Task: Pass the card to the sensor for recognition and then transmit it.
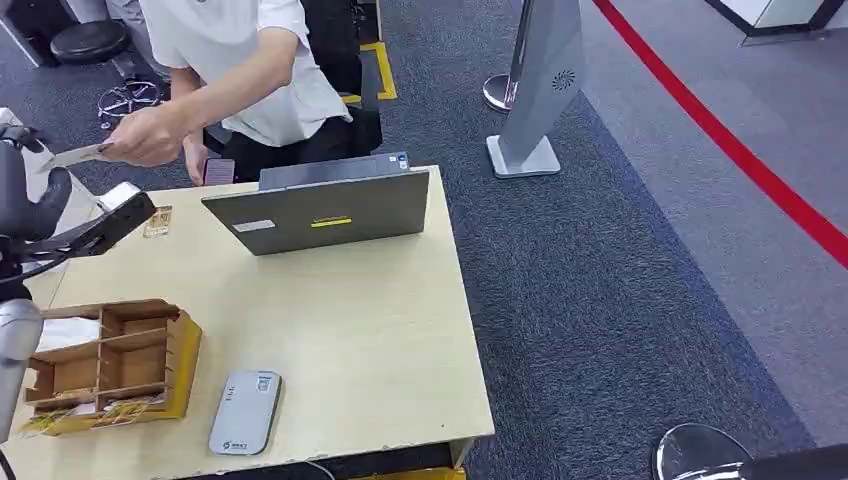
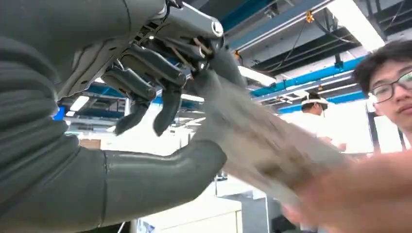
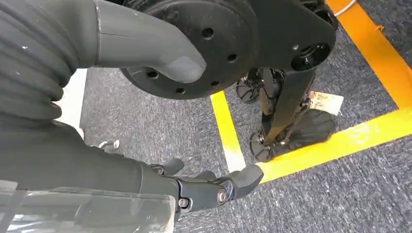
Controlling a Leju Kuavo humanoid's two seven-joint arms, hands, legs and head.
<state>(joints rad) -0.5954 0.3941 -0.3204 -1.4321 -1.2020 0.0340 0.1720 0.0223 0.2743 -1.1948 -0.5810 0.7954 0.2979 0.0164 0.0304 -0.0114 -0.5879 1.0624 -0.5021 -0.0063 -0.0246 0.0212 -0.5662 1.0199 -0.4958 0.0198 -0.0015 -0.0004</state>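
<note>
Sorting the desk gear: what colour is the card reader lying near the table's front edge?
Light grey card reader, clearest in the head view.

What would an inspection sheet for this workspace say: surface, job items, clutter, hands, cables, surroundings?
Surface: pale wooden table, no spills seen.
Job's things: card in the air past the table's far left corner, gripped by a person's hand; grey sensor flat near the front edge.
Clutter: laptop with its lid back towards the robot; cardboard divider box at front left; small tag.
Hands: left hand raised at the card's near end, but blur hides whether its fingers grip it; right hand hangs over the floor, holding nothing.
Cables: nothing seen on the table top.
Surroundings: grey carpet, red barrier belt, yellow tape, white stand.
</note>
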